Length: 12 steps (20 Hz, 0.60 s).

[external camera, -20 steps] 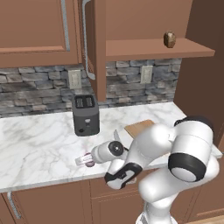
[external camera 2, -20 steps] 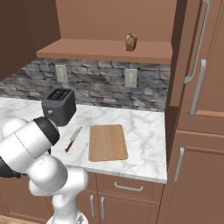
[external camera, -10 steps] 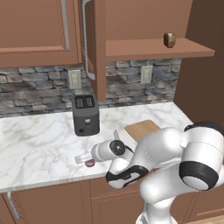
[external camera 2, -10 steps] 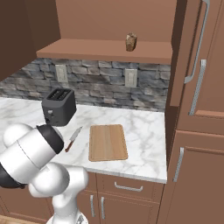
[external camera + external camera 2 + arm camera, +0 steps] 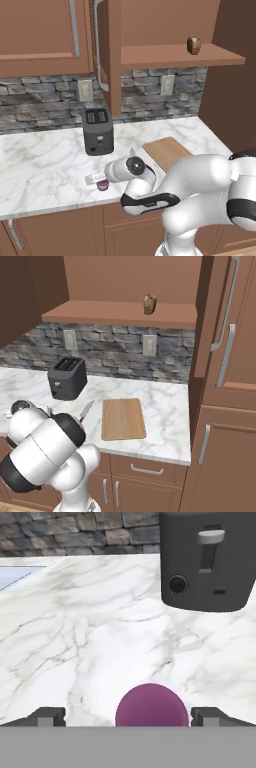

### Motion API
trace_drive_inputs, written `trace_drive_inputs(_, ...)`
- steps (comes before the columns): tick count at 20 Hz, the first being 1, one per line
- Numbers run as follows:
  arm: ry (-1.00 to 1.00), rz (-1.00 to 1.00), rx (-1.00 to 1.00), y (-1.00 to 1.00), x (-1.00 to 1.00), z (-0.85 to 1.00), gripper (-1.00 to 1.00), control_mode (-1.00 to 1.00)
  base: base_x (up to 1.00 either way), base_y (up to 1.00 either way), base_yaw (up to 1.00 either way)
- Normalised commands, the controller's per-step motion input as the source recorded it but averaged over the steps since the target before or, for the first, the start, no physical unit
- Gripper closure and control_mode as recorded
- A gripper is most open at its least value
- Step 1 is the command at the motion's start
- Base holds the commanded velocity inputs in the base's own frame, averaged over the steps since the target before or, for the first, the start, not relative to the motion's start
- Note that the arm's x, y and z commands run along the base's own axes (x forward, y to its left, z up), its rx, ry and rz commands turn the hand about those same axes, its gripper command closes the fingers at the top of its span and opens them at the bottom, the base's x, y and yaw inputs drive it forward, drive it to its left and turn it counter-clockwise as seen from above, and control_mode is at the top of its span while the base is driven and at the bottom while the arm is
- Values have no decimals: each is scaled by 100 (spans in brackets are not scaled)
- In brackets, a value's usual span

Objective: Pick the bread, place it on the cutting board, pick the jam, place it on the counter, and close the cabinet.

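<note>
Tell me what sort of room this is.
A rendered home kitchen, most likely: a marble counter carrying a toaster and cutting board, a stone backsplash, and wooden wall cabinets.

Grey stone backsplash (image 5: 45, 100) with white outlets (image 5: 149, 344); brown lower drawers (image 5: 145, 471), silver handles

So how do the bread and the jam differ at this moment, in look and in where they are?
The bread is a brown, mottled lump; the jam is a squat purple jar. The bread sits high on the wooden shelf, while the jam stands low on the marble counter, near its front edge. The jam lies between the open tool's fingertips; nothing is near the bread. Both are small beside the toaster.
</note>
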Motion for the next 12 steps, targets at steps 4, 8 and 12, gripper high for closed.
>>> trace_drive_inputs(4, 0, 0, 0, -15, -13, 14, -100, -100, 0, 0, 0)
trace_drive_inputs(8, 0, 0, 0, -18, -9, 13, -100, -100, 0, 0, 0)
trace_drive_inputs(12, 0, 0, 0, -22, -8, 14, -100, -100, 0, 0, 0)
